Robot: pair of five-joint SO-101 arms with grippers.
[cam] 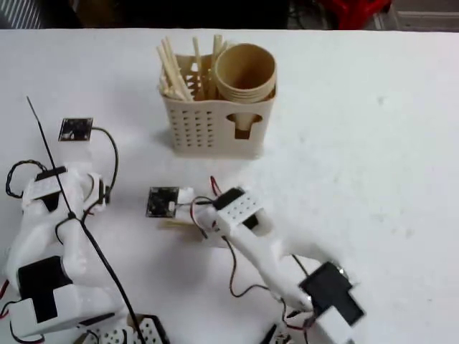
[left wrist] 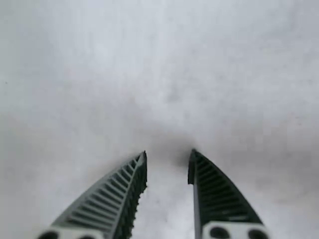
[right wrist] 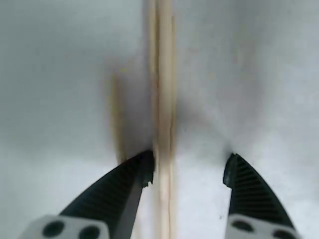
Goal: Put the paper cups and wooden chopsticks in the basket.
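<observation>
1. The right gripper (right wrist: 189,162) is low over the white table (left wrist: 159,59) with its jaws apart. It sits astride a pair of pale wooden chopsticks (right wrist: 163,99) lying flat, close against one finger.
2. The left gripper (left wrist: 168,157), at the near left, is spread open and holds nothing.
3. At the far middle, a cream perforated plastic basket (cam: 215,132) holds stacked tan paper cups (cam: 246,72) on its right side. A bundle of upright chopsticks (cam: 176,72) stands in its left side.

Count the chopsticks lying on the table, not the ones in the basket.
3 chopsticks, as far as shows: two side by side between the right gripper's open fingers, a third, blurred, just outside one finger. The arm may hide others.
</observation>
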